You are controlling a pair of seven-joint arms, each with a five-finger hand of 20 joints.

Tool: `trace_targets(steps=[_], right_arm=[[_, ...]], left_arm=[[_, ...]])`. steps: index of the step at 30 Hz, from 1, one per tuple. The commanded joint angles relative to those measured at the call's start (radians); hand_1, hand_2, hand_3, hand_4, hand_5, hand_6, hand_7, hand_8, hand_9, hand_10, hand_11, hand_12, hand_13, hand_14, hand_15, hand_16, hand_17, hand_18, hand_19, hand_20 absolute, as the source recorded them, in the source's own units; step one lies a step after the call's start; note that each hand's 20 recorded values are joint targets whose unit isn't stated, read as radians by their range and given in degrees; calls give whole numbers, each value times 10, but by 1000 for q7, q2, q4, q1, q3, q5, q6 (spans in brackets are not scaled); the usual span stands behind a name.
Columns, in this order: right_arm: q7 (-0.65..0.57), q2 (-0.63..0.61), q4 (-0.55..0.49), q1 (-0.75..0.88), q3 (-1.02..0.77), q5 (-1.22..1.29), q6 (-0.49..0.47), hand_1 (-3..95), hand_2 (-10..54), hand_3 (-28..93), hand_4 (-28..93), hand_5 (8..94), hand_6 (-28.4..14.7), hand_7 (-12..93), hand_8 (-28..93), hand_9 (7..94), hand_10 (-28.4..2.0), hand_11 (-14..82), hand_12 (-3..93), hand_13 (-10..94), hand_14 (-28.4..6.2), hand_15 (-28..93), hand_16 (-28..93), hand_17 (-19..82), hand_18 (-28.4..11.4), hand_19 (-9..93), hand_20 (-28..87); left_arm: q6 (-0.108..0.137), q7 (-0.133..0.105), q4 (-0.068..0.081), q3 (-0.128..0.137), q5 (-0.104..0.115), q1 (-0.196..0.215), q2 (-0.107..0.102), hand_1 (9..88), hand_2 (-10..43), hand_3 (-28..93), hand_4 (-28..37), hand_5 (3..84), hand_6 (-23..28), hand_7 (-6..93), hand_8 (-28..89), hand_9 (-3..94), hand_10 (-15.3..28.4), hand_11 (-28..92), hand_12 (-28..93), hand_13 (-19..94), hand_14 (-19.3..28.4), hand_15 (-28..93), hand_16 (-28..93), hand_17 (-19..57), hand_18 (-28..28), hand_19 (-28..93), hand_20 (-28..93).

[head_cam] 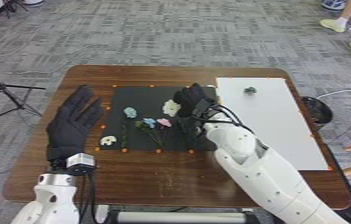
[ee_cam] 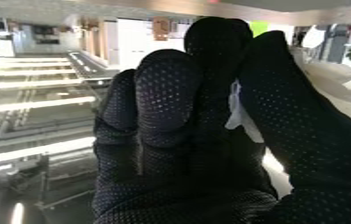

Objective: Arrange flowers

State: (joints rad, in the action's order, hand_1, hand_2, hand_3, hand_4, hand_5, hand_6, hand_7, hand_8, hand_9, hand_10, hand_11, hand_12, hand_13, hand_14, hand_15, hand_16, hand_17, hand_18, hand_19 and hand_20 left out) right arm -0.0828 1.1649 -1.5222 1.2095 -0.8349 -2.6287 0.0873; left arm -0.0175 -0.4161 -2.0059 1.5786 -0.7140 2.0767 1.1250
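Flowers (head_cam: 107, 140) white, blue, pink; mat (head_cam: 142, 93) black; table (head_cam: 145, 181) brown.

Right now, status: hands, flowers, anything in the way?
Left hand open, left side. Right hand beside larger white flower, grip unclear. Pink flower close by.

Room on the white sheet (head_cam: 282, 125), nearer than the sprig (head_cam: 250, 90) — flowers (head_cam: 148, 121) and right hand (head_cam: 189, 102) crowd the black mat (head_cam: 154, 95).

Count in the head view: visible blooms, five, being two white (head_cam: 171, 107) (head_cam: 108, 140), one pale blue (head_cam: 131, 112), one blue (head_cam: 149, 121) and one pink (head_cam: 163, 122). Green piece (head_cam: 250, 90) on the white sheet, one. Dark mat (head_cam: 145, 94), one. White sheet (head_cam: 274, 130), one. Table (head_cam: 145, 180), one. Black bin (head_cam: 317, 111), one. Tripod (head_cam: 3, 89), one. Robot hands, two: left hand (head_cam: 72, 122), right hand (head_cam: 190, 100). Orange marks, several, too small for an exact tally.
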Motion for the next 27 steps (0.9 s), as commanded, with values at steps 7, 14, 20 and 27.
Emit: trace_targets(steps=[7,14,20,27], right_arm=[[-72,-2,38,-23,-29,-29,4,467,-83,795,-283,742,33,380,-19,833,-56,262,419,724,-41,659,257,290,-182,793,429],[-52,-8,24,-15,-31,-18,7,451,-91,796,-283,724,33,382,-19,830,-54,237,433,717,-40,663,258,286,-182,793,431],[-21,-10,26,-8,-46,1,6,360,-95,795,-283,693,22,350,-16,758,-84,370,274,694,-50,676,251,268,-190,787,444],[-36,-19,16,-3,-59,5,-21,294,-92,839,-282,669,25,308,-139,715,-96,363,251,657,-65,684,244,257,-196,782,448]], left_arm=[[-4,8,2,-3,1,3,-2,232,-60,688,-283,264,24,236,-123,229,111,166,155,198,153,145,52,-138,209,399,73],[-4,8,3,-1,2,3,-4,233,-59,686,-283,264,25,235,-124,229,111,166,155,197,153,145,51,-139,209,399,74],[-7,9,4,1,2,3,-5,232,-58,686,-283,263,24,236,-124,229,111,166,155,197,153,145,52,-138,209,399,74],[-9,8,4,1,1,5,-5,232,-58,687,-283,264,25,236,-124,229,111,167,155,197,153,145,52,-138,208,399,74]])
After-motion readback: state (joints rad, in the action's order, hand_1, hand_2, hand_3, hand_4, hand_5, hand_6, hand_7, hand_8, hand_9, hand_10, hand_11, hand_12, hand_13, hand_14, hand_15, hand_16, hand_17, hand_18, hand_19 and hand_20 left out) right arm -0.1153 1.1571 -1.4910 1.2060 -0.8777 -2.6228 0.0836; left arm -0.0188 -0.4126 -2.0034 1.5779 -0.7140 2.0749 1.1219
